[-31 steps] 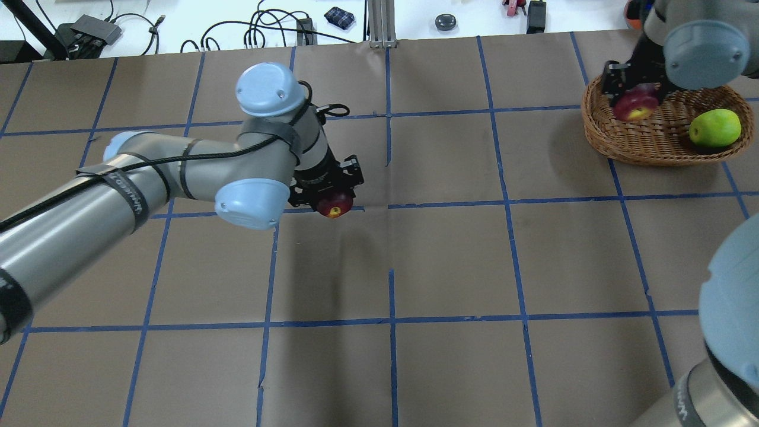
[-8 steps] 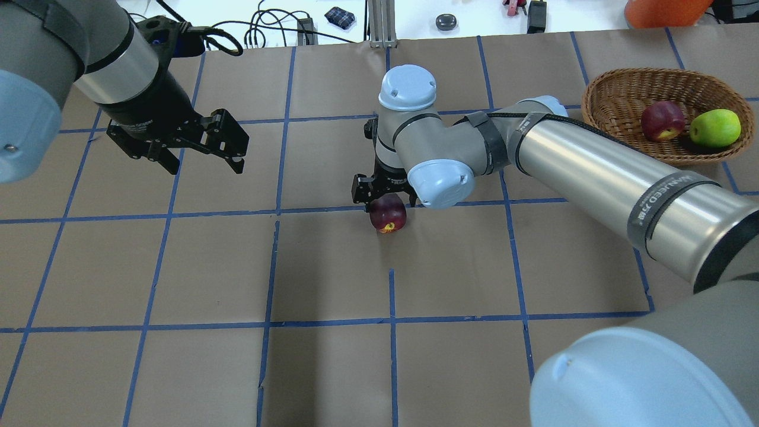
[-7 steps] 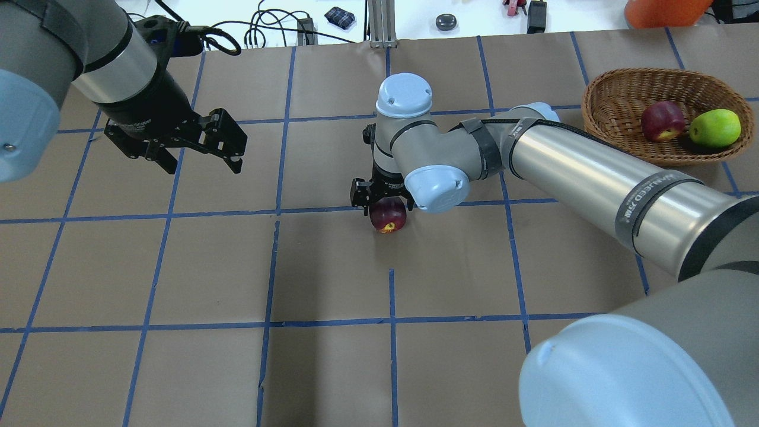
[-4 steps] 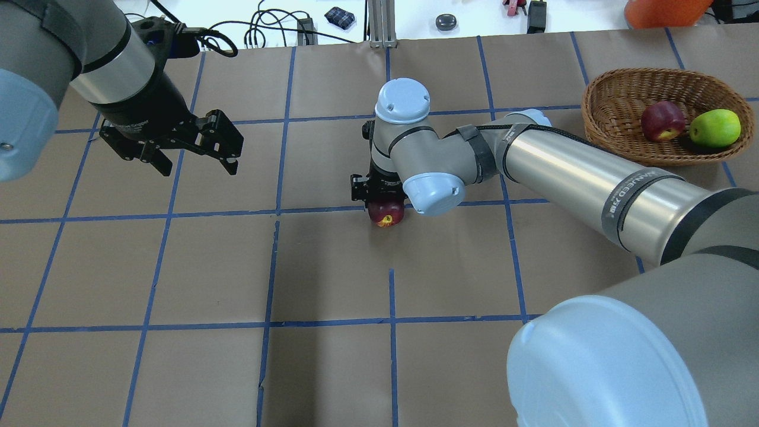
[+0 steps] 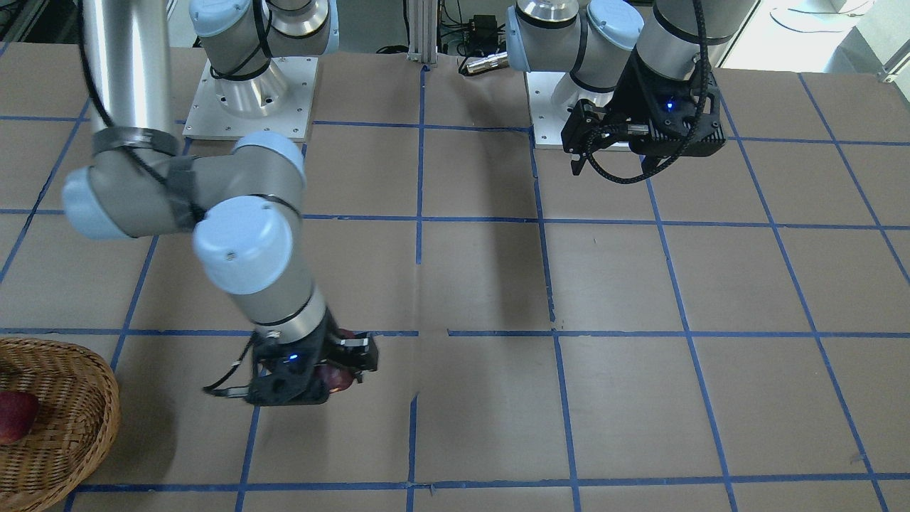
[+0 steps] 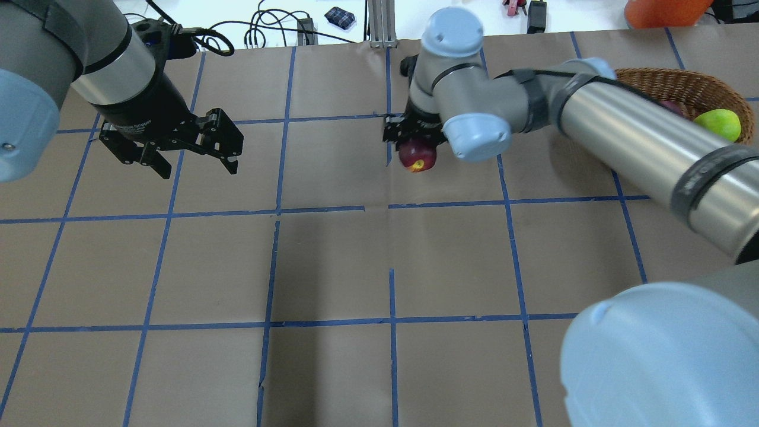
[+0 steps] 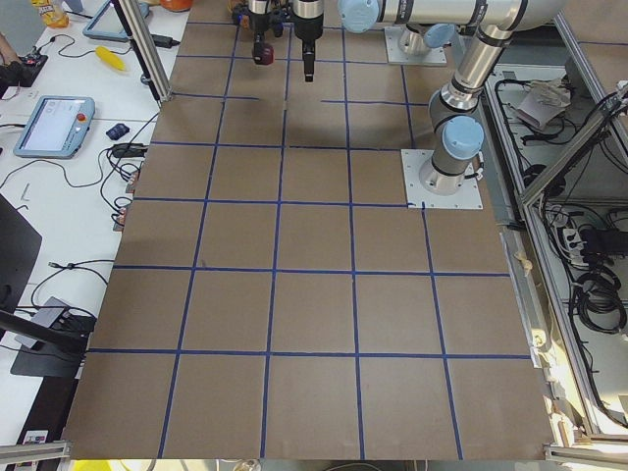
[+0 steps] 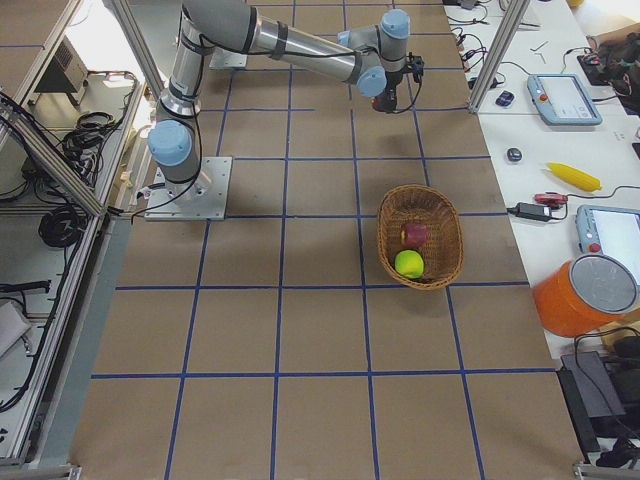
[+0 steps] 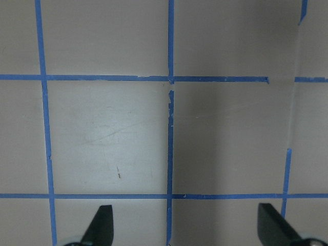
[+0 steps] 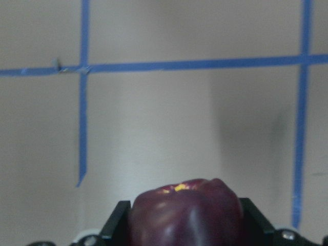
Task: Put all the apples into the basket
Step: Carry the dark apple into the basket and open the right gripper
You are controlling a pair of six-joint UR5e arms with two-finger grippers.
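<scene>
My right gripper (image 6: 416, 148) is shut on a dark red apple (image 6: 417, 157) and holds it above the table, left of the wicker basket (image 6: 682, 88). The wrist view shows the apple (image 10: 187, 215) between the fingers (image 10: 117, 224). The basket holds a green apple (image 6: 719, 123) and a red apple (image 8: 414, 235). My arm hides part of the basket in the overhead view. My left gripper (image 6: 195, 169) is open and empty above the table's left part; its wrist view shows only bare paper between the fingertips (image 9: 101, 225).
Brown paper with a blue tape grid (image 6: 391, 267) covers the table. Cables and small items lie past the far edge (image 6: 284, 29). An orange container (image 8: 585, 295) stands off the table near the basket. The arm bases (image 5: 249, 92) stand at the robot's side.
My right gripper has lifted the dark red apple off the table's middle and carried it farther away and to the right, toward the basket. My left gripper has opened wider and moved up and aside.
</scene>
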